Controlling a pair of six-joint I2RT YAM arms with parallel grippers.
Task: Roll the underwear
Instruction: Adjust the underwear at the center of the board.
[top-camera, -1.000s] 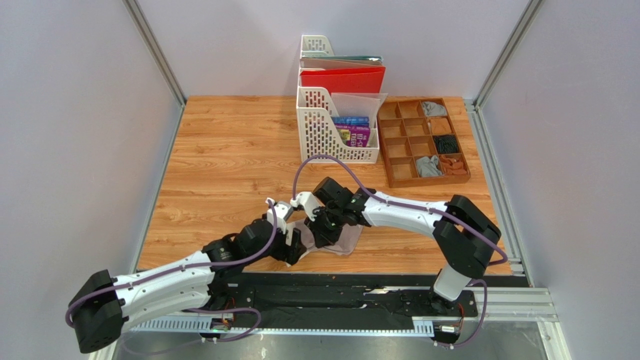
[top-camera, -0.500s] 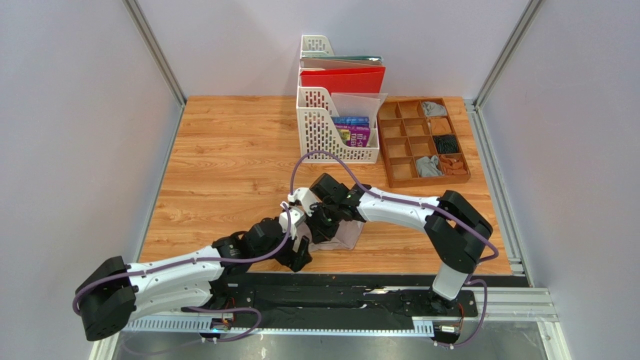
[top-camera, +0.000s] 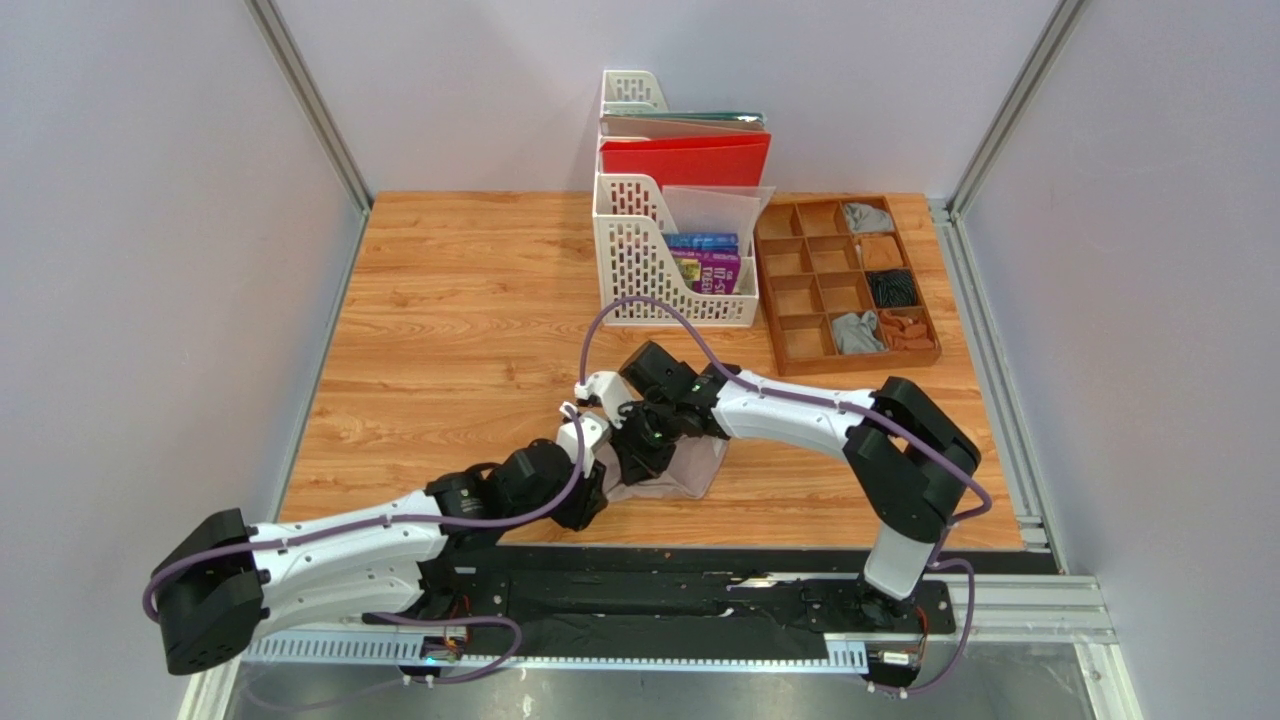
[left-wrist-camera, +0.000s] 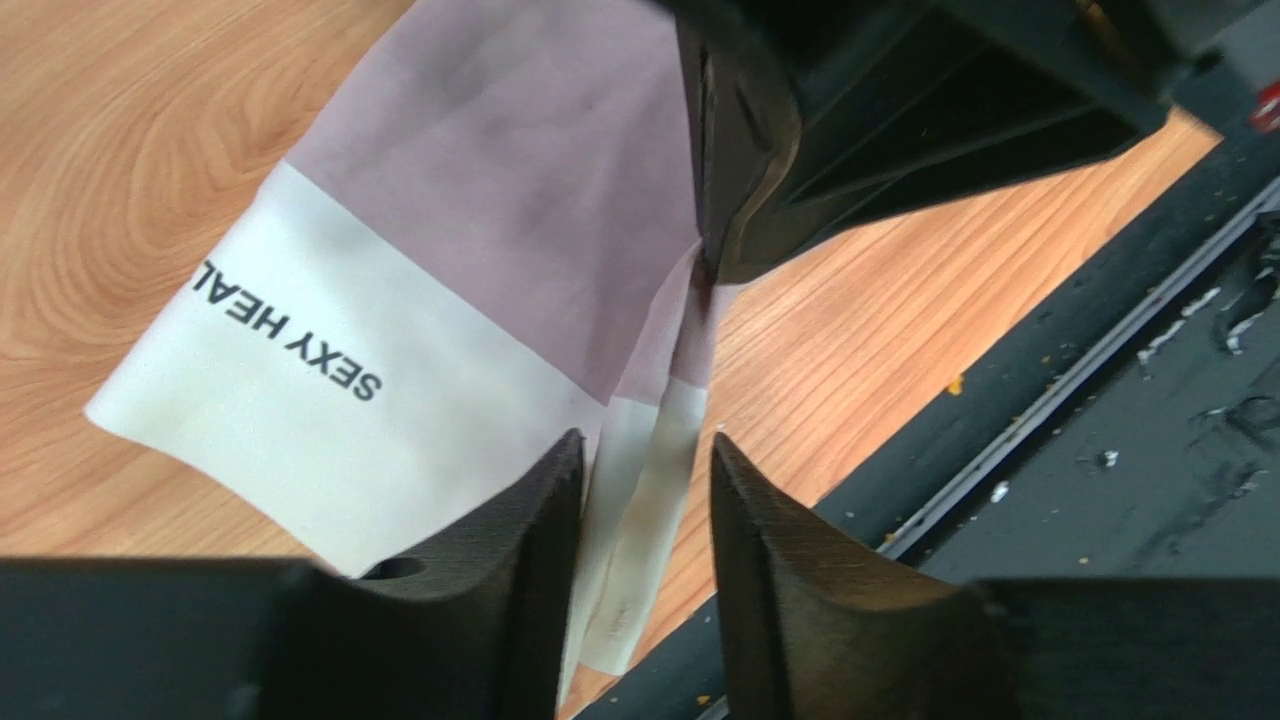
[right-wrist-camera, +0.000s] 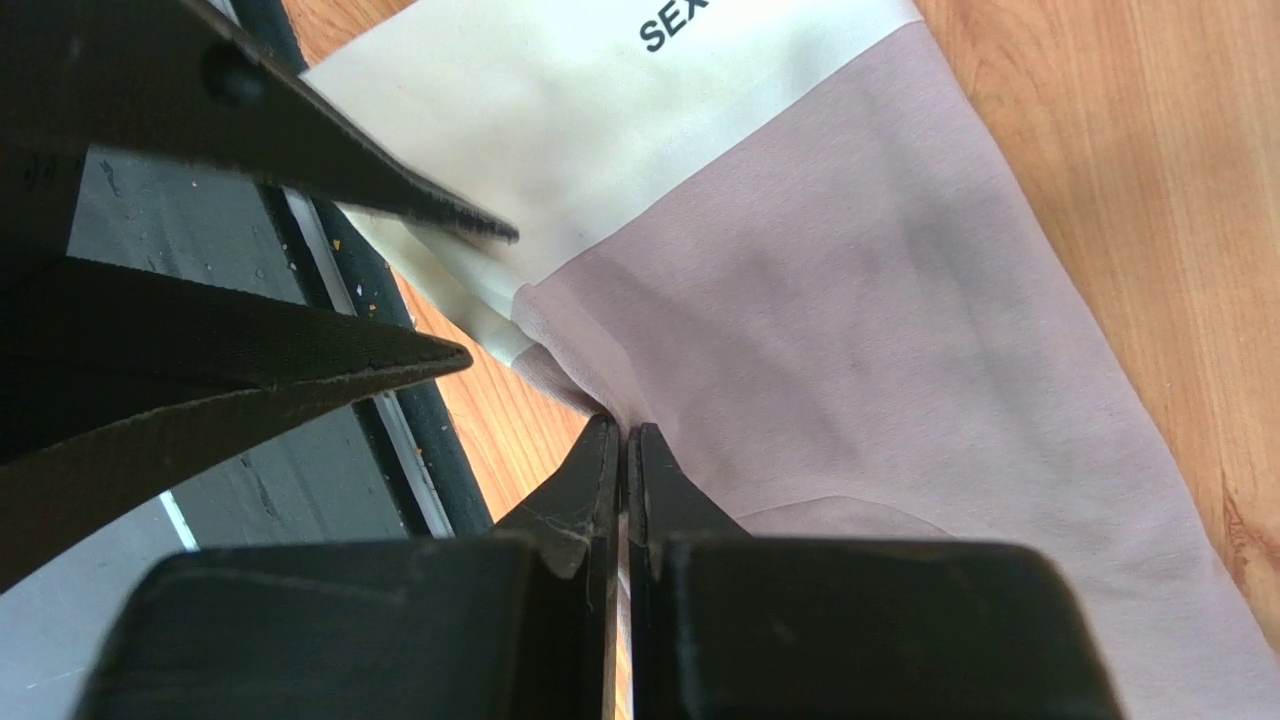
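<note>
The pale pinkish-beige underwear (top-camera: 688, 465) with a cream edge band (left-wrist-camera: 301, 405) printed in black letters lies near the table's front edge, partly lifted. My right gripper (right-wrist-camera: 622, 435) is shut on a fold of the pink cloth (right-wrist-camera: 842, 315) and shows in the top view (top-camera: 643, 447). My left gripper (left-wrist-camera: 646, 458) is open just beside it, in the top view (top-camera: 597, 483). A folded strip of the cream band hangs between its fingers, and the jaws stand apart on either side of it. No loose grey garment shows.
A wooden divided tray (top-camera: 780, 308) at the back right holds several rolled cloths. A white file rack (top-camera: 631, 278) with folders and books stands behind the arms. The black base rail (left-wrist-camera: 1052, 390) runs right along the table's front edge.
My left gripper has stayed at the cloth's cream edge. My right gripper has pulled the cloth a little back and bunched it up.
</note>
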